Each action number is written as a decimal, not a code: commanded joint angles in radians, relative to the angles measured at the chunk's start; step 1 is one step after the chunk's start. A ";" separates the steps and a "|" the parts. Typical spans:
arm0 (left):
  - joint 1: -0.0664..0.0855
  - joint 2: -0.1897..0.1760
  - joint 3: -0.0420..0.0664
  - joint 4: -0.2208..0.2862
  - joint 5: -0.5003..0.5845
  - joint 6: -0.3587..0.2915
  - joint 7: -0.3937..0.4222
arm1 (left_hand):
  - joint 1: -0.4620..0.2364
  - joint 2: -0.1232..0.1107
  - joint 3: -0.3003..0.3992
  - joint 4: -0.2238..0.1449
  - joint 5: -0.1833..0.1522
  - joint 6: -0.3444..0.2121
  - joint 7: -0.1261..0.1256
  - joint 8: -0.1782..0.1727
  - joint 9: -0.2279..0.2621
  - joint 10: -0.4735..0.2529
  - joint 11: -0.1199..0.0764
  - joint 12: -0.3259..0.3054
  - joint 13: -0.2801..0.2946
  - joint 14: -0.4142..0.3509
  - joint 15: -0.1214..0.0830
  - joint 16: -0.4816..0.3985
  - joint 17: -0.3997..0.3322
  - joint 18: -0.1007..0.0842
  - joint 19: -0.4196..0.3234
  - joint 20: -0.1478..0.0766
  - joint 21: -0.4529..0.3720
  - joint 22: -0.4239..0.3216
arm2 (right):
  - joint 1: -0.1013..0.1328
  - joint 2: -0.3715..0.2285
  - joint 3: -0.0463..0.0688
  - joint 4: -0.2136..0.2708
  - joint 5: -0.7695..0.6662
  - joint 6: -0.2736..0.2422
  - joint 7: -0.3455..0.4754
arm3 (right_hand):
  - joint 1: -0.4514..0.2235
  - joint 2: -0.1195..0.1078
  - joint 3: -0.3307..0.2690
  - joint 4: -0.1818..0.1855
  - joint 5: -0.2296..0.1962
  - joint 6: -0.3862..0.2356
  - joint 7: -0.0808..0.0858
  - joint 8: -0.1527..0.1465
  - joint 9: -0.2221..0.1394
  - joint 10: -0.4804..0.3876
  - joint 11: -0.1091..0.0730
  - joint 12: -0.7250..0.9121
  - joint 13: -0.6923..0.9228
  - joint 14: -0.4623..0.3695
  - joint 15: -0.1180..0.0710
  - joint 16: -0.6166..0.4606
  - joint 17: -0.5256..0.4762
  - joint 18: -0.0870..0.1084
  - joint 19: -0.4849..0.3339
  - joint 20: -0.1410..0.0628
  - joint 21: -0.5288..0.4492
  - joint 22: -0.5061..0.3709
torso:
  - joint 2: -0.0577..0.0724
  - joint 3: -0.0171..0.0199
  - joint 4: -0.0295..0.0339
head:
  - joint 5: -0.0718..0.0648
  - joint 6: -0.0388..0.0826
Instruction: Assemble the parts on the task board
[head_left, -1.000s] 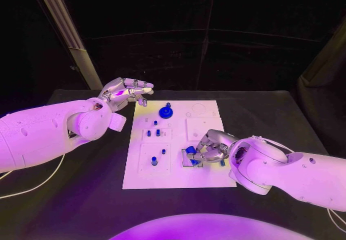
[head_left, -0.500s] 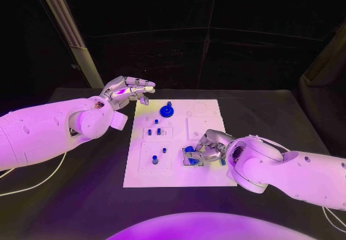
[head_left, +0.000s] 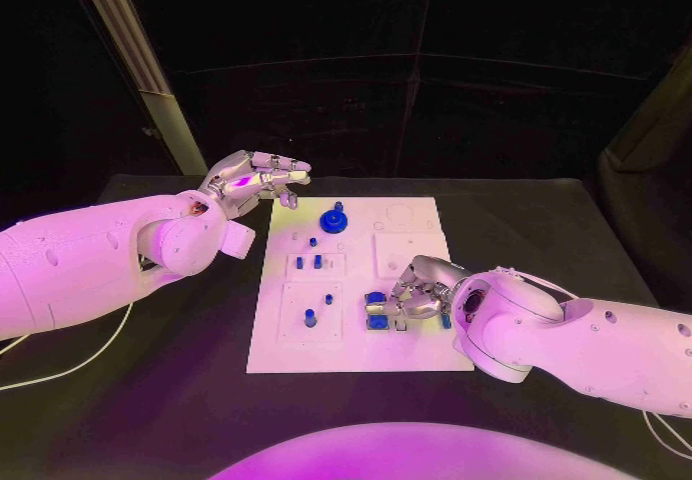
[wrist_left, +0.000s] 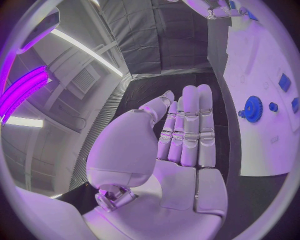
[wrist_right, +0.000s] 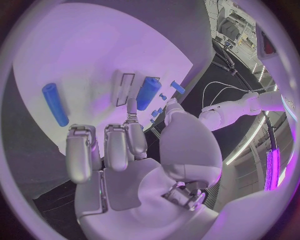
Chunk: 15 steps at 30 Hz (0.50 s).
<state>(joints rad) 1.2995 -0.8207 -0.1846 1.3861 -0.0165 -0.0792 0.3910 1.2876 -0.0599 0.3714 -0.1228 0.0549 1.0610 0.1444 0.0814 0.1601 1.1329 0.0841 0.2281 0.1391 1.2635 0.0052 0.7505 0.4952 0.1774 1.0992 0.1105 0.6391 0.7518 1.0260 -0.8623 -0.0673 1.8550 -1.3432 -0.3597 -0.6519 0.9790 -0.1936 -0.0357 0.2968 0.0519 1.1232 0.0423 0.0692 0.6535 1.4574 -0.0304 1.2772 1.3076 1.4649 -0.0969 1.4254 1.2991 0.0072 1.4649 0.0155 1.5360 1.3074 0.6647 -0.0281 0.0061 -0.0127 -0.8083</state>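
Observation:
The white task board (head_left: 361, 350) lies in the middle of the black table. My right hand (head_left: 421, 298) hovers over its near right part, with a blue cylinder part (head_left: 378, 298) at its fingertips. In the right wrist view that cylinder (wrist_right: 148, 92) sits between a fingertip (wrist_right: 131, 104) and the thumb, beside a rectangular slot (wrist_right: 125, 89). A second blue cylinder (wrist_right: 55, 104) lies loose on the board. My left hand (head_left: 253, 181) hovers off the board's far left corner, fingers straight and holding nothing (wrist_left: 187, 130). A blue gear (head_left: 335, 222) stands at the far end of the board.
Small blue pegs (head_left: 307, 264) stand in the plate's middle left block, and another peg (head_left: 309, 320) stands nearer me. A pale post (head_left: 152, 100) rises behind the table's far left corner. Black tabletop (head_left: 548, 230) surrounds the board.
My right hand has crept slightly left with the blue cylinder toward the slot. The left hand has stayed where it was.

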 joint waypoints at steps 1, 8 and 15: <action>0.001 0.000 0.001 0.002 0.004 0.008 0.004 | -0.005 0.005 -0.008 0.000 -0.006 0.002 0.006 -0.005 0.002 -0.008 0.001 0.004 0.002 -0.004 0.001 -0.004 -0.002 0.005 0.008 0.001 -0.003 -0.001 | 0.001 -0.003 0.000 0.006 -0.019 0.016 0.017 | 0.101 0.026 0.024 -0.010 0.002 -0.006 0.003 -0.003 0.004 -0.005 0.002 -0.006 0.014 0.048 0.002 -0.007 -0.001 0.007 0.078 0.000 -0.006 0.211 | 0.001 0.0008 -0.0009 | 0.001 -0.001; 0.001 -0.001 0.001 0.002 0.004 0.009 0.003 | -0.005 0.005 -0.008 0.000 -0.006 0.002 0.006 -0.005 0.002 -0.008 0.001 0.004 0.002 -0.004 0.001 -0.004 -0.002 0.005 0.008 0.001 -0.003 -0.001 | 0.001 -0.011 0.000 0.016 -0.024 0.035 0.043 | 0.243 0.049 0.042 -0.083 0.006 0.004 0.003 0.000 0.014 -0.003 0.002 -0.007 0.016 0.050 0.002 -0.008 0.003 0.006 0.080 0.002 -0.003 0.215 | 0.001 0.0008 -0.0006 | 0.000 -0.002; 0.001 -0.001 0.001 0.001 0.004 0.010 0.003 | -0.005 0.005 -0.008 0.000 -0.006 0.002 0.006 -0.005 0.002 -0.008 0.001 0.004 0.002 -0.004 0.001 -0.004 -0.002 0.005 0.008 0.001 -0.003 -0.001 | 0.001 -0.011 0.000 0.014 -0.061 0.043 0.034 | 0.297 0.070 0.044 -0.142 0.008 0.023 -0.001 0.004 0.023 -0.002 -0.002 -0.008 0.018 0.052 -0.001 -0.008 0.006 0.006 0.081 -0.001 -0.001 0.218 | 0.001 0.0006 0.0009 | -0.002 -0.003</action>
<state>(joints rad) 1.2995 -0.8215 -0.1845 1.3858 -0.0165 -0.0791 0.3905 1.2876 -0.0599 0.3714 -0.1228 0.0549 1.0610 0.1444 0.0814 0.1601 1.1329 0.0841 0.2281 0.1392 1.2635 0.0052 0.7505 0.4952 0.1774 1.0993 0.1105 0.6391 0.7519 1.0260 -0.8731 -0.0673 1.8673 -1.3703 -0.3340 -0.6272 1.2678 -0.1245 0.0084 0.1614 0.0560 1.1387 0.0431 0.0692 0.6755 1.4575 -0.0304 1.2734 1.3076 1.4649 -0.0968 1.4215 1.3044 0.0073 1.4648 0.0155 1.5360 1.3074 0.6656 -0.0272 0.0054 -0.0139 -0.8113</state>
